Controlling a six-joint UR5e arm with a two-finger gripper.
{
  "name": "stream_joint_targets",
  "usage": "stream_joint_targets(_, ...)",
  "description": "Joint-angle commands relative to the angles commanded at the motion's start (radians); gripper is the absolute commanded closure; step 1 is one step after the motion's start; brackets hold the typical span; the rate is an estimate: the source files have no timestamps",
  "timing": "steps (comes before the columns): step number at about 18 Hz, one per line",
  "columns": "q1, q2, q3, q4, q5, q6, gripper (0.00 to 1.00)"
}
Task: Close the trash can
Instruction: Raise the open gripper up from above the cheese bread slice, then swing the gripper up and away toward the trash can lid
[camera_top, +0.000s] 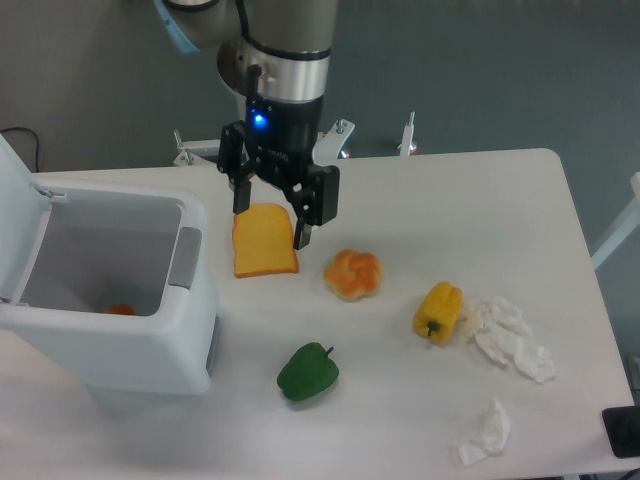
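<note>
The large boxy white plastic trash can (110, 330) is seen open at lower left, lid raised. The black two-finger gripper (268, 222) is held at upper centre, fingers (301, 233) spread wide high above the orange bread slice (264, 241).

Open trash can (130, 330) at the left edge of our surface (450, 200)

We see a boxy white bin, its lid (18, 215) tilted up at far left, grey latch tab (185, 258) on the right rim.

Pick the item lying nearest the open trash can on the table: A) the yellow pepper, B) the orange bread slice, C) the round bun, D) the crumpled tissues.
B: the orange bread slice lies just right of the trash can, under the open tool, while the other three sit farther right.
</note>
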Motion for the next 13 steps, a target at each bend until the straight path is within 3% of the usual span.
stream_joint_targets(5, -0.002, 0.046, 0.009, 0.005, -0.023, -0.161, 0.00)
stream_joint_targets(9, -0.017, 0.094, 0.005, -0.003, -0.028, -0.206, 0.00)
stream_joint_targets(13, -0.055, 0.120, 0.015, 0.002, -0.104, -0.406, 0.00)
